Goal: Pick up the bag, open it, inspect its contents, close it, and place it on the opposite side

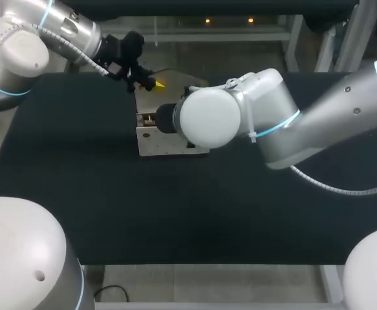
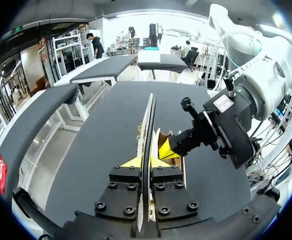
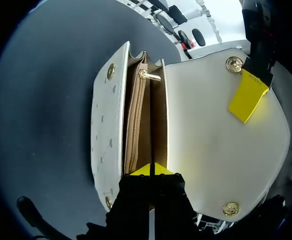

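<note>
The white bag (image 1: 169, 143) sits on the black table (image 1: 78, 187) with its flap (image 3: 211, 145) thrown open. My left gripper (image 2: 147, 163) is shut on the flap's edge (image 2: 149, 117) and holds it up; one of its yellow fingers (image 3: 246, 97) lies on the flap near a gold snap. Inside are tan compartments and a closed zipper (image 3: 134, 120). My right gripper (image 3: 151, 170) is shut, its yellow tips at the bag's mouth beside the zip pocket. In the head view my right arm's wrist (image 1: 211, 116) hides that gripper.
Bare black tabletop lies in front of the bag and to both sides. My right forearm (image 1: 330, 110) crosses the table's right half, and my left arm (image 1: 59, 32) comes in over the far left corner.
</note>
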Controlling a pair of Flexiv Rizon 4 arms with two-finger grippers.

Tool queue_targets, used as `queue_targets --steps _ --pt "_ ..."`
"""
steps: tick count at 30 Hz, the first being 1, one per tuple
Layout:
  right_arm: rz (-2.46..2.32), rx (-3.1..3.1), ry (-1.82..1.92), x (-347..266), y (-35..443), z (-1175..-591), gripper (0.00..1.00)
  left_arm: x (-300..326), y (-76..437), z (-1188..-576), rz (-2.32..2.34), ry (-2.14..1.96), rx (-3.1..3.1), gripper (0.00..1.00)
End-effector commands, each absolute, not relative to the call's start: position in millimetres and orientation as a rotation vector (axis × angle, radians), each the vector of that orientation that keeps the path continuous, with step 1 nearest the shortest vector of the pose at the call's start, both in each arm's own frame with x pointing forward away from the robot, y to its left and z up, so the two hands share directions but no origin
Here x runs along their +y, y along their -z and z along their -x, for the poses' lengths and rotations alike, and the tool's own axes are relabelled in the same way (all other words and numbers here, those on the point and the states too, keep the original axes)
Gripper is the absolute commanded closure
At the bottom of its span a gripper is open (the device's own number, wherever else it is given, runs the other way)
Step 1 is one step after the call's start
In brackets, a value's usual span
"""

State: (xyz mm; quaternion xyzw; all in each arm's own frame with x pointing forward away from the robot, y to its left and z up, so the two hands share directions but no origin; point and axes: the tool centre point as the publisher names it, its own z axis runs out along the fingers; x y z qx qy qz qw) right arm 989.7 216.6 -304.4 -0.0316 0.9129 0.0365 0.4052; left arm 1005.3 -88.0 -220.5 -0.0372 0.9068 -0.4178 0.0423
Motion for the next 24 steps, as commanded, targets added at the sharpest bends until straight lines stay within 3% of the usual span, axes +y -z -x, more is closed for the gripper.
queue_targets --steps 1,21,24 --pt "0.088 2.317 -0.086 218 306 -990 1.00 -85 221 -1005 0.109 1.313 2.765 1.00" --pt "0.128 2.387 -0.114 222 327 -996 1.00 -84 222 -1005 0.006 1.396 2.785 1.00" --pt "0.125 2.424 -0.113 220 336 -998 0.95 -84 222 -1005 -0.002 1.402 2.784 1.00"
